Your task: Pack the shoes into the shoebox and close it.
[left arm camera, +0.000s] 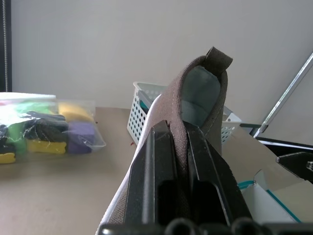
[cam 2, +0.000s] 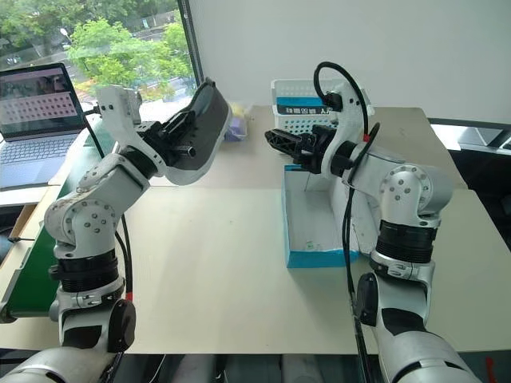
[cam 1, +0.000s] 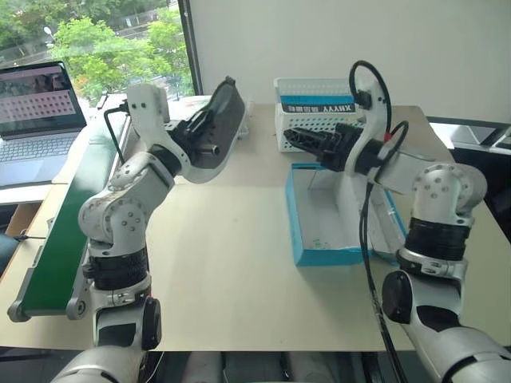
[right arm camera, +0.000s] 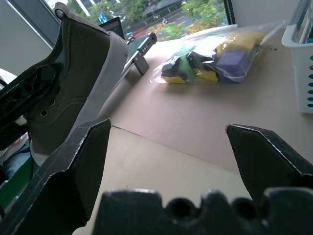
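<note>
Grey-beige low sneaker point(cam 1: 214, 132) aloft, left of the bright blue cardboard shoebox point(cam 1: 297, 231)

Your left gripper point(cam 2: 182, 137) is clenched on the shoe's collar, while the right gripper point(cam 2: 281, 140) is spread wide above the box's far end. Carry the shoe right, lower it sole-down inside, clear of the wall.

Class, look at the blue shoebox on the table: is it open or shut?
Open. The shoebox shows its white inside, with its lid raised on the right-arm side. No shoe is visible inside; the right arm hides part.
</note>
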Available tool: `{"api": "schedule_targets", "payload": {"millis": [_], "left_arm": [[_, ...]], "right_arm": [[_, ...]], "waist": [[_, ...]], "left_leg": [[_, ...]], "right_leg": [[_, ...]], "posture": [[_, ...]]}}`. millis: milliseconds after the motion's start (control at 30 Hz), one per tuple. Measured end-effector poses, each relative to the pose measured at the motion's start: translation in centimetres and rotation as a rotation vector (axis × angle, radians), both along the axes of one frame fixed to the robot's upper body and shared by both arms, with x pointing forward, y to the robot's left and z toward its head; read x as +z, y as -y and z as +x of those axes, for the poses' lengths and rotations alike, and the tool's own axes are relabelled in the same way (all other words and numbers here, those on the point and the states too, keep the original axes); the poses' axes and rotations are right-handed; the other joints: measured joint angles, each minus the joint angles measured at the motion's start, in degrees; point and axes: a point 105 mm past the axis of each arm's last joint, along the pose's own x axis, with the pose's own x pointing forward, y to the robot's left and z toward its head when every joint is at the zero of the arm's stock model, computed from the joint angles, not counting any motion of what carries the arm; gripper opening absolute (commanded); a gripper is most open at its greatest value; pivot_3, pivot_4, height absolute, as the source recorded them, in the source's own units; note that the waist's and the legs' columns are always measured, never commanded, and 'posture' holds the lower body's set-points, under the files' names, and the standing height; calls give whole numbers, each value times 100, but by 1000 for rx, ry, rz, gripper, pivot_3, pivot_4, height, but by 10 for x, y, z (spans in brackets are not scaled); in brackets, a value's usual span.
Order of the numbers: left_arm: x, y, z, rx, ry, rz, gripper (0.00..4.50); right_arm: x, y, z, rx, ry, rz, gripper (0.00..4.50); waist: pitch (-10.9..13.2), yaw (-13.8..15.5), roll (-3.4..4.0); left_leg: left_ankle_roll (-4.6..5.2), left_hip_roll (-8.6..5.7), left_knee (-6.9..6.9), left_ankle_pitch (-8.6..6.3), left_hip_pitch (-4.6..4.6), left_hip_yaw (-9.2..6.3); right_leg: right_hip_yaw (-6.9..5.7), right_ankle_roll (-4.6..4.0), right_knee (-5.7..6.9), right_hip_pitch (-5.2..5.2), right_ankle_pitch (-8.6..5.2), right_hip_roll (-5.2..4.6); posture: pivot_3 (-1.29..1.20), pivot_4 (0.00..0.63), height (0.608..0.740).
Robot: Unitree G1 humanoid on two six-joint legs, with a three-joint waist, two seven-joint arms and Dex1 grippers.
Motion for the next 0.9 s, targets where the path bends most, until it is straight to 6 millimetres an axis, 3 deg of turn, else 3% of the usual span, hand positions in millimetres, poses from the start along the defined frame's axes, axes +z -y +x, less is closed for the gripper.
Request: {"api": "schedule_targets", "payload": {"millis": [200,433,600,867,900], "left_arm": [[-4,37,-5,-114,-8,-44,95],[9,53,-8,-155,18,-81,95],[13,53,-7,-148,20,-102,0],[12,50,-8,-150,9,-87,0],[12,50,-8,-154,7,-84,382]], "right_arm": [[-3,-26,-6,57,-13,29,4500],[7,-45,-11,63,10,75,4500],[9,-45,-9,35,2,115,3191],[13,-42,-10,33,14,146,508],[13,-42,-10,34,14,145,419]], "waist": [[0,-5,0],[0,-3,0],[0,0,0],[0,-18,1],[0,-18,1]], "left_leg": [[0,0,0,0,0,0],[0,0,1,0,0,-2],[0,0,0,0,0,-2],[0,1,0,0,1,-1],[0,0,0,0,1,-1]], "right_leg": [[0,0,4,-1,0,1],[0,0,4,-2,0,1],[0,0,4,-2,0,1],[0,0,4,-2,0,2],[0,0,4,-2,0,2]], "posture": [[0,150,740],[0,150,740],[0,150,740],[0,150,740],[0,150,740]]}}
